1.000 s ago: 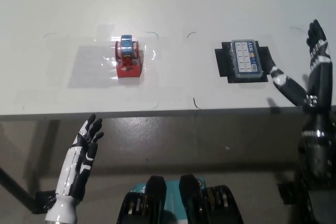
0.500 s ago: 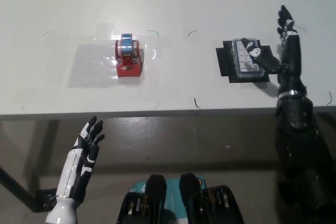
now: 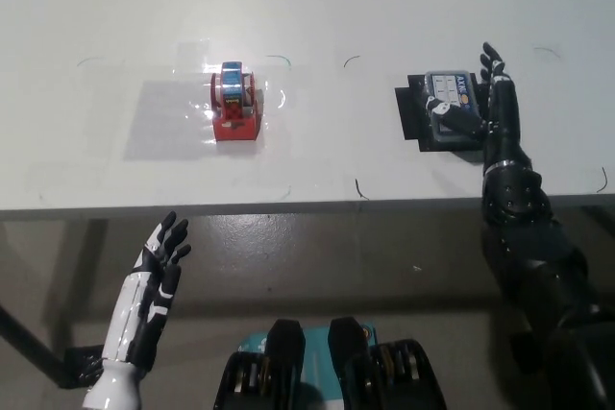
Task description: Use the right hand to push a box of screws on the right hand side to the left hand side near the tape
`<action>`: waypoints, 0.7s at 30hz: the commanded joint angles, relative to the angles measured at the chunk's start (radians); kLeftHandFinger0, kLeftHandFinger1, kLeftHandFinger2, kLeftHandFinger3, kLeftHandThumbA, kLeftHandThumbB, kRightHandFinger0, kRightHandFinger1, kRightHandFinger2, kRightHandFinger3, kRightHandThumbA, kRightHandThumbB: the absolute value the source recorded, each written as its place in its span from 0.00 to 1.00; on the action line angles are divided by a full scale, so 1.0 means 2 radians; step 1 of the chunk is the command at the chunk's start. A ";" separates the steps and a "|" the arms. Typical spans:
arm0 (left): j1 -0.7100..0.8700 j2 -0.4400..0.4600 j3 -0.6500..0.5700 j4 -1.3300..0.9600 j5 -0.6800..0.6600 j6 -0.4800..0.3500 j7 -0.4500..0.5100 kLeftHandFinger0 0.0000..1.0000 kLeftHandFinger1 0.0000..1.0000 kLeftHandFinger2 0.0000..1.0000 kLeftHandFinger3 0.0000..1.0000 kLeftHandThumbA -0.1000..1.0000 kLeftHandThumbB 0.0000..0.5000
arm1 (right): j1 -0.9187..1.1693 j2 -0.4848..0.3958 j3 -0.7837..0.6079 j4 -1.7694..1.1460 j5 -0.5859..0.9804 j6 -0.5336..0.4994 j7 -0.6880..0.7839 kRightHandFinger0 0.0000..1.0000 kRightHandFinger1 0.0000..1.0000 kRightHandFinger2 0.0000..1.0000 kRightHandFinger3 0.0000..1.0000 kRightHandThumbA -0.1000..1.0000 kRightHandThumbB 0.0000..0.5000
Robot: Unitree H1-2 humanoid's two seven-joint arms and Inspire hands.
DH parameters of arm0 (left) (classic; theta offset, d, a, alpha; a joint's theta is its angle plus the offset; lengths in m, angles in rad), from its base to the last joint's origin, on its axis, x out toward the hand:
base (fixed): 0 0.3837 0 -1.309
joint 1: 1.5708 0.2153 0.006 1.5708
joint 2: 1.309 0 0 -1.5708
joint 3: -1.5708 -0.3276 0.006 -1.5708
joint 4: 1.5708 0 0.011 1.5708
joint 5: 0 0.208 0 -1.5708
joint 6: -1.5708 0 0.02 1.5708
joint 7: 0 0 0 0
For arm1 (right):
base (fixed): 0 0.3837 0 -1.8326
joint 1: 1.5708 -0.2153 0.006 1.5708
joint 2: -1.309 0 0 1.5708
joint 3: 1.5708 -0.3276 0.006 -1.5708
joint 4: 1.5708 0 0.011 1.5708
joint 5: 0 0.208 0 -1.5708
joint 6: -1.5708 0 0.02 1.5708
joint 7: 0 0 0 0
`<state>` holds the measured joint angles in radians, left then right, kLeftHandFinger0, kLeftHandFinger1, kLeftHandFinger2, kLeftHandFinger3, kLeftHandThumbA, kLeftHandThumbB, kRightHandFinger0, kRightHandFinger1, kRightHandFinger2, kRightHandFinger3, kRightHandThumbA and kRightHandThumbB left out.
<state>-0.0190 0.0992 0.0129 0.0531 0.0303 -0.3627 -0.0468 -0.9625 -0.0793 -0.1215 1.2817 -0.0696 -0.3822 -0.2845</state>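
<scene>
Now | right hand [image 3: 492,110] on screw box [image 3: 444,103] | tape [image 3: 235,103] well left

White table [image 3: 384,7] spans the upper part of the view. A red tape dispenser [image 3: 235,106] sits left of centre on a clear taped patch. The box of screws [image 3: 444,103] lies at the right on a black mat [image 3: 409,114]. The black right hand [image 3: 492,108] stands edge-on against the box's right side, fingers extended upward, thumb lying across the box lid. The white left hand [image 3: 159,266] rests below the table's front edge at lower left, fingers spread, holding nothing.
</scene>
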 commanded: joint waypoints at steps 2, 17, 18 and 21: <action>-0.002 0.003 0.001 -0.016 -0.009 -0.026 -0.002 1.00 1.00 1.00 1.00 0.90 0.32 | -0.038 -0.010 0.003 0.024 0.005 -0.023 -0.033 1.00 1.00 1.00 1.00 1.00 0.25; -0.009 0.006 0.002 -0.013 -0.018 -0.027 -0.006 1.00 1.00 1.00 1.00 0.90 0.34 | -0.033 0.022 -0.008 0.029 0.026 -0.025 -0.016 1.00 1.00 1.00 1.00 1.00 0.24; -0.010 0.006 0.002 -0.013 -0.018 -0.027 -0.006 1.00 1.00 1.00 1.00 0.90 0.34 | -0.033 0.027 -0.010 0.028 0.029 -0.026 -0.016 1.00 1.00 1.00 1.00 1.00 0.26; -0.010 0.006 0.003 -0.012 -0.014 -0.029 -0.004 1.00 1.00 1.00 1.00 0.91 0.36 | -0.032 0.042 -0.007 0.022 0.031 -0.037 -0.009 1.00 1.00 1.00 1.00 1.00 0.27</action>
<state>-0.0210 0.1011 0.0134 0.0532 0.0116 -0.3771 -0.0521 -0.9821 -0.0415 -0.1329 1.3439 -0.0393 -0.4078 -0.3178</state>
